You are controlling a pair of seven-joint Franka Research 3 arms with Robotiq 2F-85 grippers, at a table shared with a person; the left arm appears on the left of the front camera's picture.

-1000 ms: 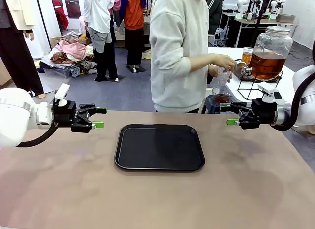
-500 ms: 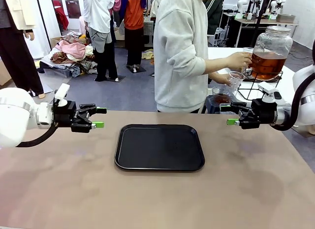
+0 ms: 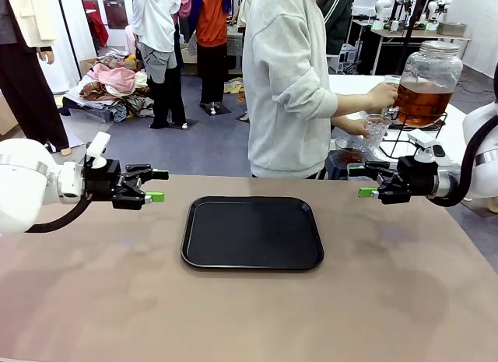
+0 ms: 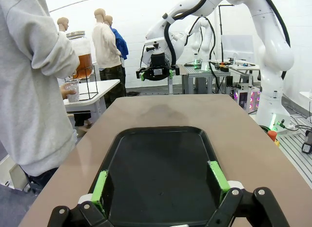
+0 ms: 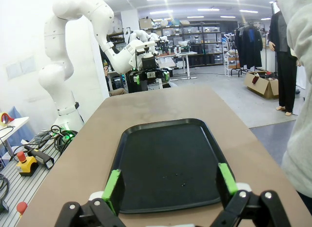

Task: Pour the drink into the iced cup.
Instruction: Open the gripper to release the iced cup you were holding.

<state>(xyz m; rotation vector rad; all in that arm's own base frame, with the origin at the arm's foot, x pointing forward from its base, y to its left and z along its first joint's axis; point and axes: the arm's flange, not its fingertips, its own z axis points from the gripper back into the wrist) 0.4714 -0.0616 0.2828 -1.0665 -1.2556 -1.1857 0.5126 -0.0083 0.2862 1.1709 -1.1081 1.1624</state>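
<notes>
From the front, the left gripper (image 3: pixel 156 185) hung above the table's (image 3: pixel 93 300) left side, jaws spread and holding nothing, pointing toward the middle. The right gripper (image 3: pixel 367 180) mirrored it on the right, jaws likewise apart and empty. A black tray (image 3: pixel 252 233) lay bare between them. Beyond the far right edge, a person held a clear cup (image 3: pixel 377 130) under the tap of the glass jar (image 3: pixel 427 82), which stood on a wire stand with the drink (image 3: pixel 422 102) amber inside, well beyond the right gripper.

From the left wrist, the green-padded fingers (image 4: pixel 101 184) stood wide over the tray's (image 4: pixel 161 154) near end. The jar (image 4: pixel 82 53) showed far left with the cup (image 4: pixel 72 90) beside it.

From the right wrist, the fingers (image 5: pixel 226 178) were also spread over the tray (image 5: pixel 165 158), and the left gripper (image 5: pixel 148 76) faced back from the far end.
</notes>
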